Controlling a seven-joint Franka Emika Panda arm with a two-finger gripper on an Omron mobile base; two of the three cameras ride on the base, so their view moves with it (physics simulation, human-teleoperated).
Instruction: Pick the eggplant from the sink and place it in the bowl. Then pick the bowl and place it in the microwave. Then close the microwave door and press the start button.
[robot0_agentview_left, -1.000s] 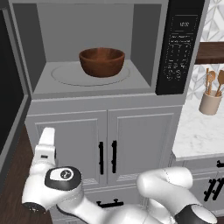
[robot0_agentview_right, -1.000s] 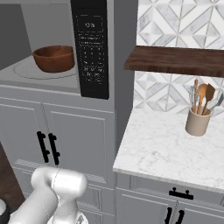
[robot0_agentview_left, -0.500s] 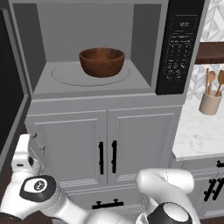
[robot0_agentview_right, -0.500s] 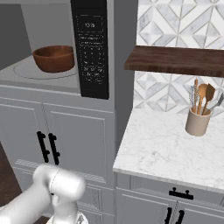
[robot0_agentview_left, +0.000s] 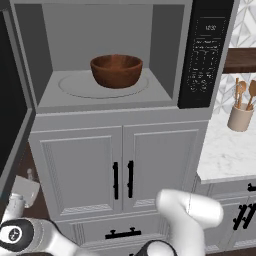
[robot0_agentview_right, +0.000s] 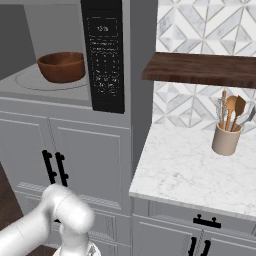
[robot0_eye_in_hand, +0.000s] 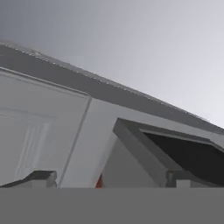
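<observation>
The reddish-brown wooden bowl (robot0_agentview_left: 116, 70) (robot0_agentview_right: 62, 66) stands on the round turntable inside the open microwave (robot0_agentview_left: 107, 95). Its black keypad panel (robot0_agentview_left: 205, 55) (robot0_agentview_right: 103, 55) is to the right of the cavity. The eggplant and the sink are out of view. The dark microwave door (robot0_agentview_left: 12, 105) hangs open along the left edge. My gripper (robot0_agentview_left: 26, 181) is low at the left, below the door and in front of the cabinets. In the hand view my gripper (robot0_eye_in_hand: 111, 179) is open with nothing between its fingertips (robot0_eye_in_hand: 41, 177), and it looks up at the door's dark-framed edge (robot0_eye_in_hand: 175, 151).
Grey cabinet doors with black handles (robot0_agentview_left: 122, 180) are below the microwave. A marble counter (robot0_agentview_right: 200, 170) to the right carries a beige utensil holder (robot0_agentview_right: 226, 138) under a dark wooden shelf (robot0_agentview_right: 200, 67).
My hand has swung left and downward, from in front of the cabinet toward the open door at the left edge. The bowl has not moved.
</observation>
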